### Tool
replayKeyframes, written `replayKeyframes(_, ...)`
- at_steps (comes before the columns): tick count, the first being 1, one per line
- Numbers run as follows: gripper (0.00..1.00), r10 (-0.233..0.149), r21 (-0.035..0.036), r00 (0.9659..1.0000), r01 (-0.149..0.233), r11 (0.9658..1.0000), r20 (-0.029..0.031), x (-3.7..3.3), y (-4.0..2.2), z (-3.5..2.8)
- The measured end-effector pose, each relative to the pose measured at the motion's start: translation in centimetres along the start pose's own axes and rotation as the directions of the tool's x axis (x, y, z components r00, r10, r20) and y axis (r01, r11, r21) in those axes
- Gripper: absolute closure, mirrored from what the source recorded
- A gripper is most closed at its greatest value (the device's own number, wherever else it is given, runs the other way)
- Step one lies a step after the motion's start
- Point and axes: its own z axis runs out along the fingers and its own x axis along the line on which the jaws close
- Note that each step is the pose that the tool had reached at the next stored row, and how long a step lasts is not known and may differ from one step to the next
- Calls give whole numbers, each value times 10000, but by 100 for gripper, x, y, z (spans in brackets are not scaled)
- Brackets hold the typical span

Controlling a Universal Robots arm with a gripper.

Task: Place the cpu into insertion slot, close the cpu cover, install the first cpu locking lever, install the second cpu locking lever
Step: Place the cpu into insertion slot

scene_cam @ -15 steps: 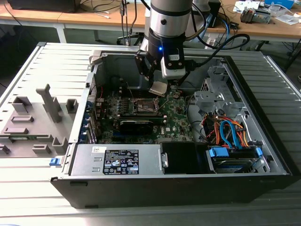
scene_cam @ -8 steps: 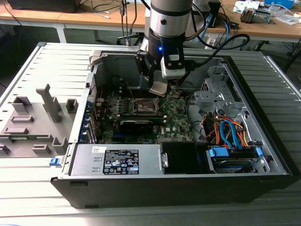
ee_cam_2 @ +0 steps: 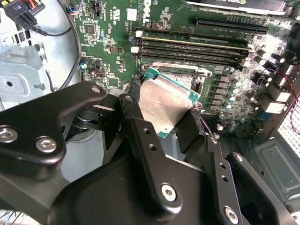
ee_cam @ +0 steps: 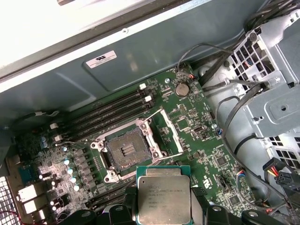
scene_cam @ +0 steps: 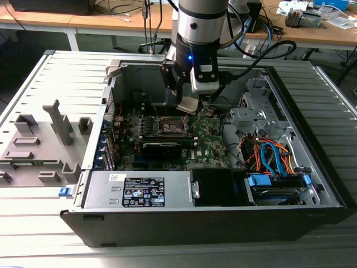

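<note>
My gripper (scene_cam: 189, 102) is shut on the cpu (scene_cam: 188, 106), a flat silvery-beige chip held tilted in the air over the motherboard inside the open computer case. In both wrist views the black fingers (ee_cam_2: 136, 124) clamp the cpu (ee_cam_2: 165, 101) by two opposite edges. The insertion slot (ee_cam: 127, 150) lies bare below and a little ahead of the cpu (ee_cam: 164, 194), its dark contact field showing. Its cpu cover (ee_cam: 175, 135) stands hinged open beside it. In the exterior view the insertion slot (scene_cam: 172, 126) is just below and to the left of the chip.
Memory slots (ee_cam: 110, 110) run alongside the socket. A black card (scene_cam: 162, 148) lies in front of it. A power supply (scene_cam: 139, 190) sits at the case's front, a drive cage with coloured cables (scene_cam: 273, 159) on the exterior view's right. Grey fixtures (scene_cam: 44, 139) stand outside the case.
</note>
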Motion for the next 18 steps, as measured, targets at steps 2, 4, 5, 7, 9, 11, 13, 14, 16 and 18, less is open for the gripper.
replayKeyframes(2, 45, 21, -1, 10000, -21, 10000, 2, 0, 0, 0)
replayKeyframes(4, 45, 35, 0, 10000, -35, 10000, 3, 0, 0, 0)
replayKeyframes(5, 45, 42, -1, 10000, -42, 10000, 4, 0, 0, 0)
replayKeyframes(7, 45, 58, -1, 10000, -58, 10000, 5, 0, 0, 0)
replayKeyframes(9, 45, 83, -1, 10000, -83, 10000, 7, 0, 0, 0)
replayKeyframes(11, 45, 98, -2, 10000, -98, 10000, 9, 0, 0, 0)
replayKeyframes(13, 45, 123, -3, 9999, -123, 9999, 11, 0, 0, 0)
replayKeyframes(14, 45, 131, -2, 9999, -131, 9999, 11, 0, 0, 0)
replayKeyframes(16, 45, 145, -2, 9999, -145, 9999, 13, 0, 0, 0)
replayKeyframes(18, 45, 158, -3, 9999, -158, 9999, 14, 0, 0, 0)
